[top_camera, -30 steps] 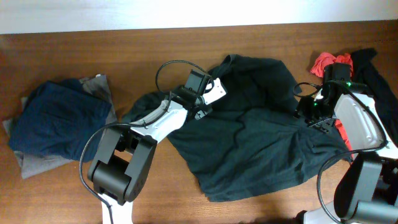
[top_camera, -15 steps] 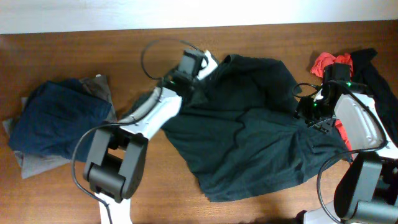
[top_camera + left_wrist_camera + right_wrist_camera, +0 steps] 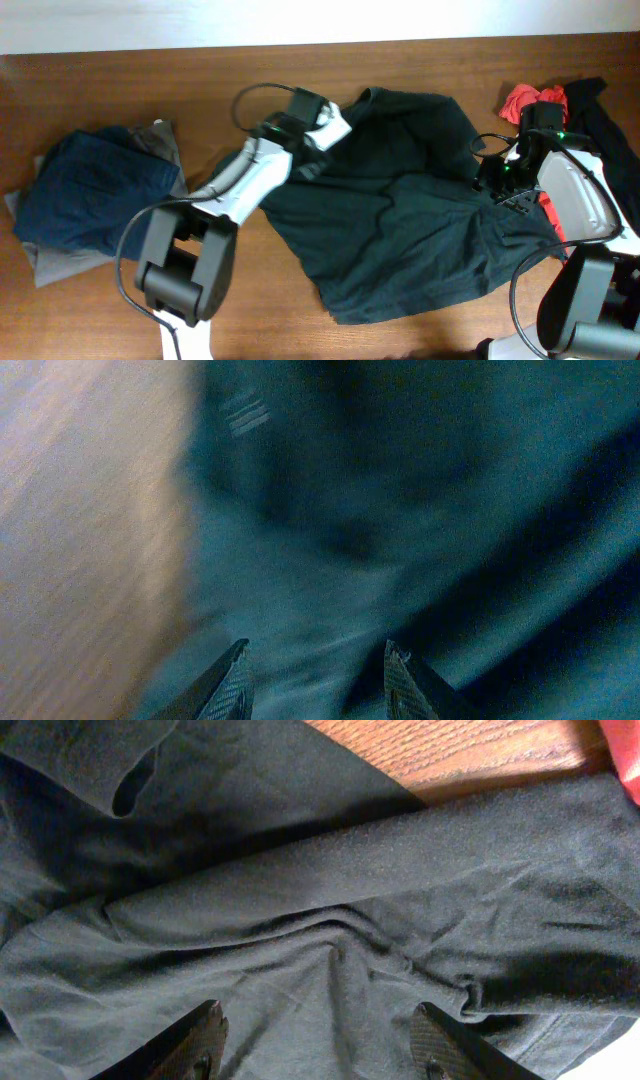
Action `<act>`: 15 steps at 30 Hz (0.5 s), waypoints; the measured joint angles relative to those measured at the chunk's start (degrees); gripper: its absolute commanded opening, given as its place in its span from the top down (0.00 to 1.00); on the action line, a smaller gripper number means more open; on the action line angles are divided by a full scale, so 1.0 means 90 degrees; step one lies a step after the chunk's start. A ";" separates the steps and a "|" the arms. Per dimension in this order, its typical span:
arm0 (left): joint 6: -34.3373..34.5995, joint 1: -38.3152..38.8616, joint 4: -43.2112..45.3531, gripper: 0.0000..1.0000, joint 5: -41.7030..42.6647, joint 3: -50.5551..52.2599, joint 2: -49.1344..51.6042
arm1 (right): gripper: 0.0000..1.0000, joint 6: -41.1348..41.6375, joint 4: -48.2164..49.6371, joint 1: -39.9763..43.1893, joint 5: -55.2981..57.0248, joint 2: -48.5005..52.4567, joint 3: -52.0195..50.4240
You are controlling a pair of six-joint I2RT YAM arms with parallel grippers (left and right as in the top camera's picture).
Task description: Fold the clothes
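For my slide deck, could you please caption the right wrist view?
Open right gripper poised above the rumpled dark green shirt.

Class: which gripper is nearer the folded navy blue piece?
Left. The left gripper hangs over the near edge of the green shirt; the right gripper is across it, farther from the navy blue piece.

Left hand (image 3: 318,682) parted, right hand (image 3: 318,1045) parted wider

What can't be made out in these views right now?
- Left wrist view: motion blur smears the dark green shirt; fabric contact unclear.
- Overhead: right gripper fingertips hidden by its own wrist.
- Overhead: red shirt mostly behind the right arm.
- Overhead: grey piece largely under the navy piece.
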State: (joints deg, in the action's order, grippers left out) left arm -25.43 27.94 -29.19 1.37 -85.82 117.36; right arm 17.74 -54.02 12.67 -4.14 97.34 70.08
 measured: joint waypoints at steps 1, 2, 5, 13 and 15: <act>0.0000 0.0187 -0.0002 0.59 0.0056 0.0000 0.0000 | 0.36 -0.0002 -0.0002 0.0000 0.0000 0.0000 0.0000; 0.0000 0.0289 -0.0010 0.59 0.0075 0.0000 0.0000 | 0.36 -0.0002 -0.0002 0.0000 0.0000 0.0000 0.0000; 0.0007 0.0576 -0.0019 0.59 0.0090 0.0000 0.0000 | 0.36 0.0000 -0.0002 0.0000 0.0000 0.0000 0.0000; 0.0121 0.0673 0.0000 0.67 -0.0165 0.0000 0.0051 | 0.36 -0.0002 -0.0002 0.0000 0.0000 0.0000 0.0000; 0.0119 0.0673 0.0019 0.66 -0.0274 0.0000 0.0126 | 0.36 -0.0002 0.0000 0.0000 0.0000 0.0000 0.0000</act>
State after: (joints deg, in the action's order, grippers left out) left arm -24.36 34.00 -29.02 -1.10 -85.82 118.50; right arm 17.72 -54.02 12.67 -4.14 97.34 70.08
